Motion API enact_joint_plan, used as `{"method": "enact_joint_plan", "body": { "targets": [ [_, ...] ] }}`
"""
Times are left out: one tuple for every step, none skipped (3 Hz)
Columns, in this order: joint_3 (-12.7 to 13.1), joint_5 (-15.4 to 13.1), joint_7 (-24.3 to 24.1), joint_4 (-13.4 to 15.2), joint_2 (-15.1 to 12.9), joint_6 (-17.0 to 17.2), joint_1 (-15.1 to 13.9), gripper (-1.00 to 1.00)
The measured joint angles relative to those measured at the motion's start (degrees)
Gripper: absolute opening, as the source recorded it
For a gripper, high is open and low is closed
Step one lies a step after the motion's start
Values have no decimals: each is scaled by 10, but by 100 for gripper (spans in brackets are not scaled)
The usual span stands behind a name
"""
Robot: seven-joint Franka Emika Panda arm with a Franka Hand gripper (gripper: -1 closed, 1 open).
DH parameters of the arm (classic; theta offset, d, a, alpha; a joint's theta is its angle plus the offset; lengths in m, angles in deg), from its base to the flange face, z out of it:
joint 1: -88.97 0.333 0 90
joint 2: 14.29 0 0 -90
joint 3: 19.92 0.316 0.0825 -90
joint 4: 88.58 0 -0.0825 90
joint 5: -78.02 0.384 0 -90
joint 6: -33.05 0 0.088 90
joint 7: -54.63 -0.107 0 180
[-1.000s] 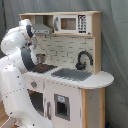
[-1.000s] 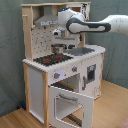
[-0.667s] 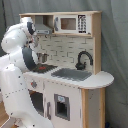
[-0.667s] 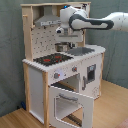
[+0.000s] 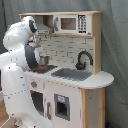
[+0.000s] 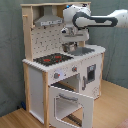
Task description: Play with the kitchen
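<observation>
My fingers are closed; my gripper (image 6: 69, 46) hangs above the worktop between hob (image 6: 52, 59) and sink (image 6: 84, 50), and in the first exterior view my own white arm (image 5: 20, 42) hides it. The kitchen (image 6: 60, 70) stands before a grey curtain (image 6: 12, 50) on a wooden floor (image 6: 107, 107): pale wood and white panels, red-ringed black hob, grey sink, black tap (image 5: 83, 59), hood (image 6: 49, 21), microwave (image 5: 70, 23). Its oven door (image 6: 71, 104) hangs open.

Nothing readable here tbh. The microwave (image 5: 74, 23) on the kitchen (image 5: 75, 65) has a dark button panel in the first exterior view, but no digits or letters can be made out. No readable brand marks or labels anywhere else.
</observation>
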State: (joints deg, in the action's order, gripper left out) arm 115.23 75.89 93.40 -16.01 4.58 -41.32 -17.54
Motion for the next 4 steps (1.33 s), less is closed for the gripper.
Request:
{"method": "enact_joint_plan", "body": {
  "targets": [
    [0,-20,-23,39,-29,4,10,-100],
    [0,-45,-49,86,-65,3,21,-100],
    [0,-75,-77,136,-108,2,31,-100],
    [3,-107,-107,185,-156,-2,38,-100]
  ]
}}
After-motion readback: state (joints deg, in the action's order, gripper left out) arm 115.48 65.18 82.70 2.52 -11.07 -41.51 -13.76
